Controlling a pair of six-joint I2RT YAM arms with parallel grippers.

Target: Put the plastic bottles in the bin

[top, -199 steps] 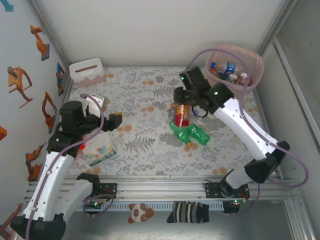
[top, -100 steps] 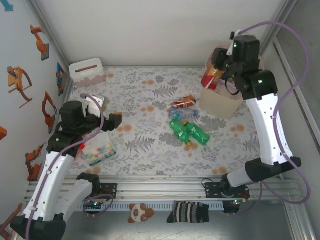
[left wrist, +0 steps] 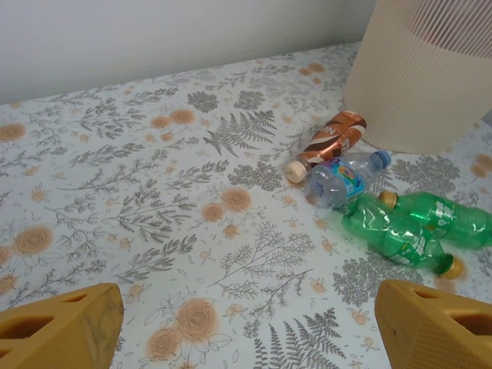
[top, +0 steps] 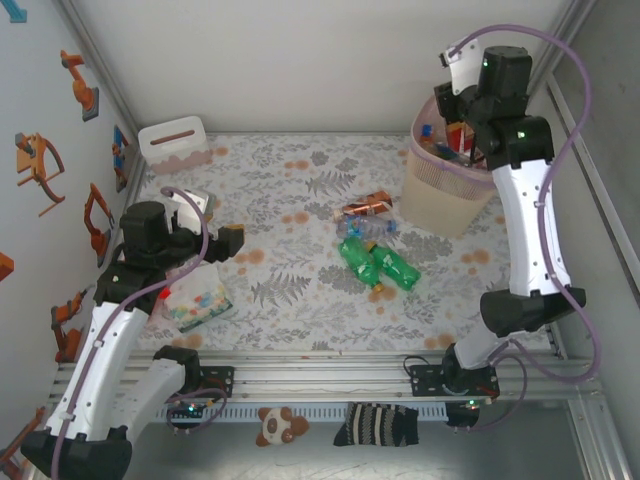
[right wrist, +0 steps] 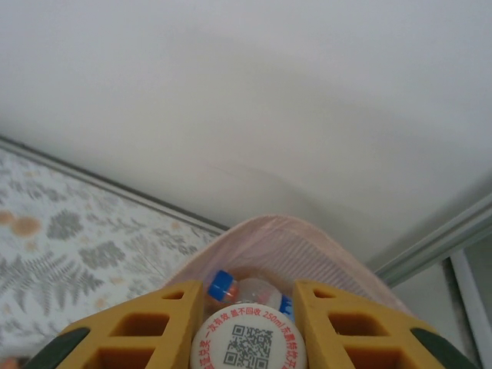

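The left arm leans forward, low on the left side, and the left gripper holds its fingers spread wide. The right arm rises steeply at far right, the right gripper pinched on a bottle.

Right pincer grips a bottle above the bin.
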